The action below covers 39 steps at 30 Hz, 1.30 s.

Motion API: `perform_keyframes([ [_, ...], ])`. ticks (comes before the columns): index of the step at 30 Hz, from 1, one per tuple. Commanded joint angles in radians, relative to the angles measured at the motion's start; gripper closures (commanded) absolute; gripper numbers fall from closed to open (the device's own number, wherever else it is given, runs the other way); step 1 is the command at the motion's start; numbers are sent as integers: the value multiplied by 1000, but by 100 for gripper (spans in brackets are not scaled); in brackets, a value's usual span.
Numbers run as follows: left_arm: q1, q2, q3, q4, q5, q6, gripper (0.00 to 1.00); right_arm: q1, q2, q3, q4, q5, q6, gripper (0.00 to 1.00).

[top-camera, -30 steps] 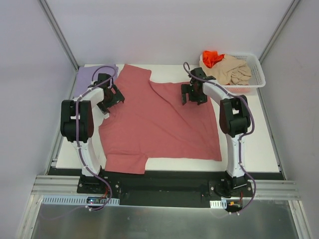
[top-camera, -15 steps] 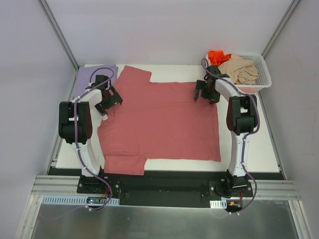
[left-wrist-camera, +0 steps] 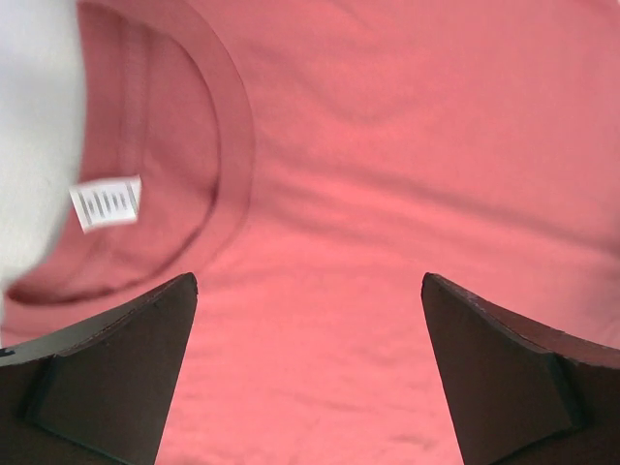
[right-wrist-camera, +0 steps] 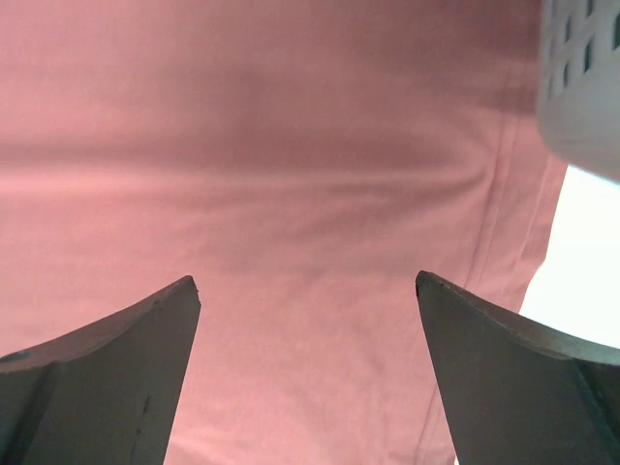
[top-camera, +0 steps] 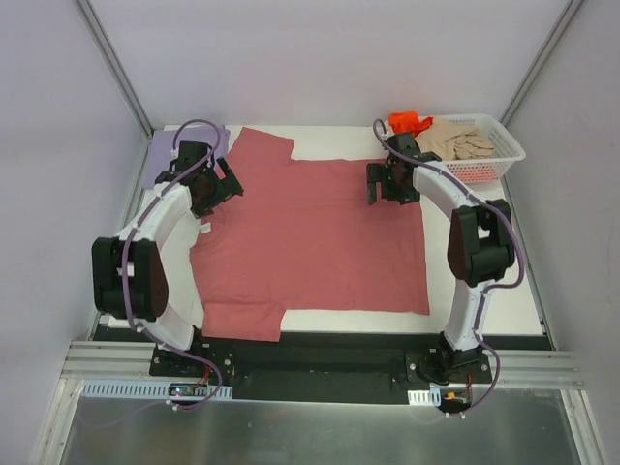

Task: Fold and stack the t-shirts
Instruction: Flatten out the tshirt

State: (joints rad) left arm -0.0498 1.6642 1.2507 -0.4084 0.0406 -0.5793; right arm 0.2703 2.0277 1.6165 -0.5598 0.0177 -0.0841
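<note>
red shirt [top-camera: 310, 242]: spread flat on table [top-camera: 484, 271]
left gripper [left-wrist-camera: 308, 281]: fingers spread, empty, over collar
right gripper [right-wrist-camera: 306, 281]: fingers spread, empty, over hem beside basket [top-camera: 504, 155]

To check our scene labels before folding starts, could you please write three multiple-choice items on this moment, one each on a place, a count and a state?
1. Where on the table is the lavender t-shirt? A far-left corner; B near-right corner; C centre.
2. How many t-shirts lie in the white mesh basket? A one; B two; C four.
3. How is the left gripper? A shut on a sleeve; B shut on the basket; C open.
Answers: 1 A, it shows at the far-left corner, partly under the left arm. 2 B, a beige t-shirt and an orange t-shirt. 3 C, it stands wide open over the rose-red t-shirt.
</note>
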Motion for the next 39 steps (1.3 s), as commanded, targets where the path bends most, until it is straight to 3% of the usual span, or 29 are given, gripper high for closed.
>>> perform_keyframes([
  [1, -68, -161, -141, -44, -11, -14, 1, 75, -239, -140, 46, 77, -17, 4],
  [5, -162, -270, -284, -44, -59, -74, 1, 102, -326, -292, 87, 39, 26, 4],
  [10, -197, -245, -323, -43, -56, -85, 1, 81, -325, -360, 139, 28, 43, 4],
  [18, -197, -169, -234, -43, -130, -57, 1, -77, -146, -112, 150, 35, 67, 4],
  [24, -190, -66, -169, -41, -159, -33, 1, -183, 50, 89, 159, -88, 52, 4],
  [29, -151, 11, -149, -43, -151, -30, 1, -197, 135, 203, 187, -220, 36, 4],
  [34, -124, 42, -146, -38, -137, -25, 1, -171, 39, 8, 453, -435, 29, 4],
  [39, -104, 43, -162, -36, -148, -11, 1, -125, -24, -63, 555, -328, -122, 4],
])
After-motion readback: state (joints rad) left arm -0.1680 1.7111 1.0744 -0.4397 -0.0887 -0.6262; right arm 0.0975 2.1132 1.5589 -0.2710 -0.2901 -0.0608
